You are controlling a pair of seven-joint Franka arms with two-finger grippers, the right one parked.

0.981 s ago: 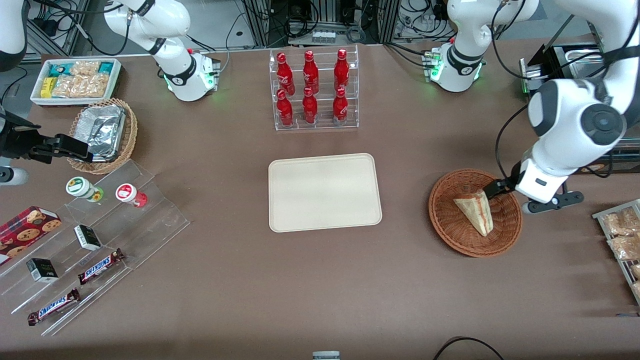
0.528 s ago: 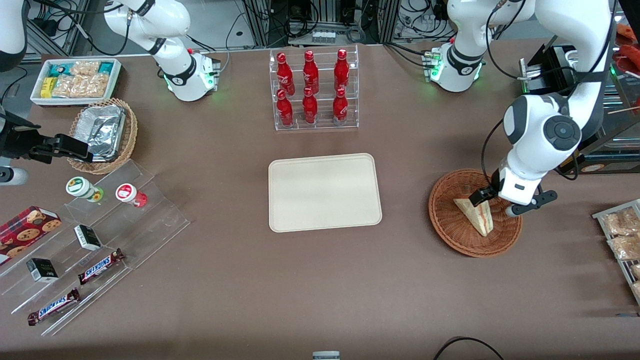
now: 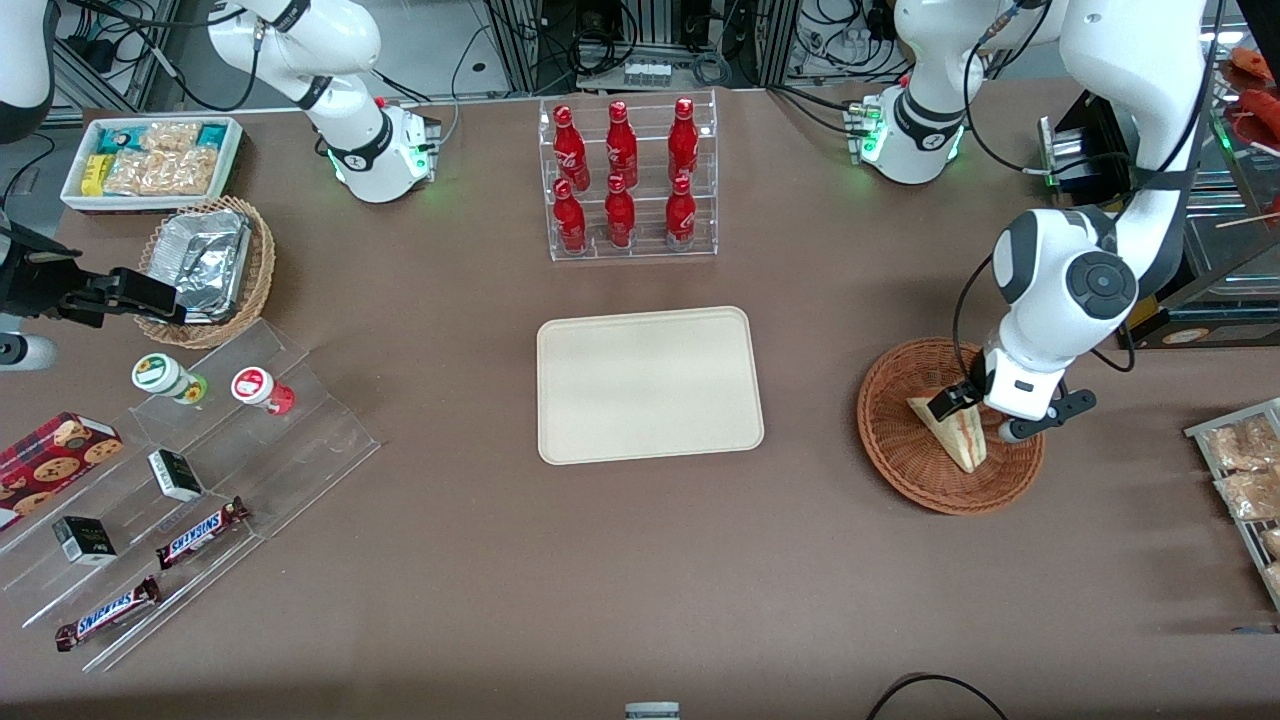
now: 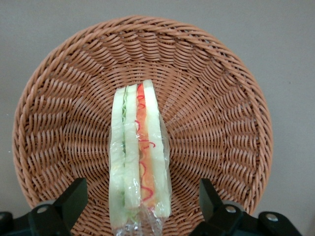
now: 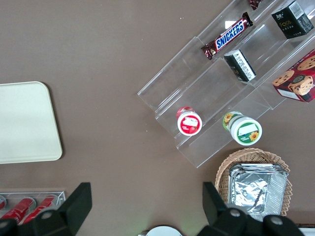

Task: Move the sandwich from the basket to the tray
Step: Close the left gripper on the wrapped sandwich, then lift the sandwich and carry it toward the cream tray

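Tool [image 4: 140, 201] is hanging spread wide over the basket [image 3: 900, 450], one finger [image 4: 71, 199] to each side of the sandwich [image 3: 955, 432], gripping nothing. Sandwich is lying in the basket. Tray [image 3: 650, 385] is sitting on the counter [image 3: 640, 560], well apart from the basket.

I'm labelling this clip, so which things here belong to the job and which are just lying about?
Job: sandwich, lying in the basket; tray; gripper, open above the sandwich.

Lying about: cola bottles, foil basket, snack bin, Snickers bars, cookie box.
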